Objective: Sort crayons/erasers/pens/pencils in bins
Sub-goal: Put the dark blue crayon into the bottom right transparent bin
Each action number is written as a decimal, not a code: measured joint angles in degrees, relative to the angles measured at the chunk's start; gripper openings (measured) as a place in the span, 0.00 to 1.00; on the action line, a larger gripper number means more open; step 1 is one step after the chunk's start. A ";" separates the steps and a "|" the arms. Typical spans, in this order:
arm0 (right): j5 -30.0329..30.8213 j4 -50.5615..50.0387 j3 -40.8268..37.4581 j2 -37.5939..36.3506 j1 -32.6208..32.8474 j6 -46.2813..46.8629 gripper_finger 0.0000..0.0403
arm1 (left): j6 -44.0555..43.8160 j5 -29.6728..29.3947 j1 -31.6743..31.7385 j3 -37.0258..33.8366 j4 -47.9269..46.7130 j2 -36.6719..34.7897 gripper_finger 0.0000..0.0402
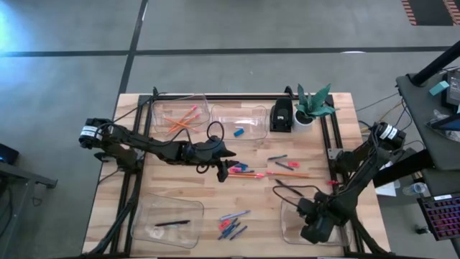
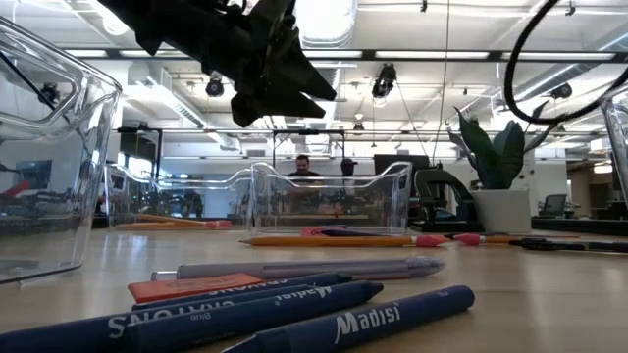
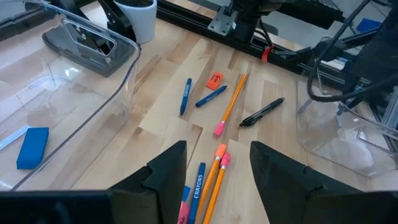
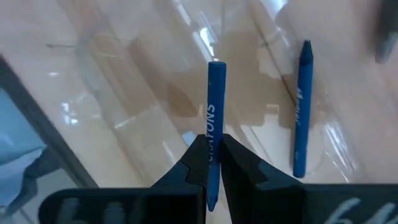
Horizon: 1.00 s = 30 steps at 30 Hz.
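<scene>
Sorting station, mid-task.

Right gripper [image 4: 211, 163]: hanging over the near-right bin [image 1: 287, 223], jaws pinched on a blue crayon [image 4: 212, 124] by its lower end so the stick points out over the tub, apparently for release; a second blue crayon [image 4: 301, 112] is already lying inside.

Left gripper [image 3: 216, 171]: hovering above mid-surface with fingers partly open and nothing between them, seemingly lining up on the pencils [image 3: 219, 171] and a crayon [image 3: 198, 186] directly below.

Far-left bin [image 1: 180, 115]: holding pencils.
Far-right bin [image 1: 239, 122]: holding a blue eraser [image 1: 238, 132].
Near-left bin [image 1: 169, 223]: holding a pen [image 1: 172, 223].

Unsorted on the surface [image 1: 251, 198]: a pen [image 3: 262, 112], a pink-red eraser [image 3: 214, 79], more crayons.
</scene>
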 joint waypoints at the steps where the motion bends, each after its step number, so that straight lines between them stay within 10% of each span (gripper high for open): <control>1: -0.35 -0.06 -0.32 0.00 0.00 0.15 0.05 | 0.01 0.01 0.01 0.00 0.01 0.00 0.41; 30: -1.11 -0.28 0.85 -3.55 0.00 -5.74 0.24 | 0.07 0.00 0.03 -0.07 -0.06 0.26 0.41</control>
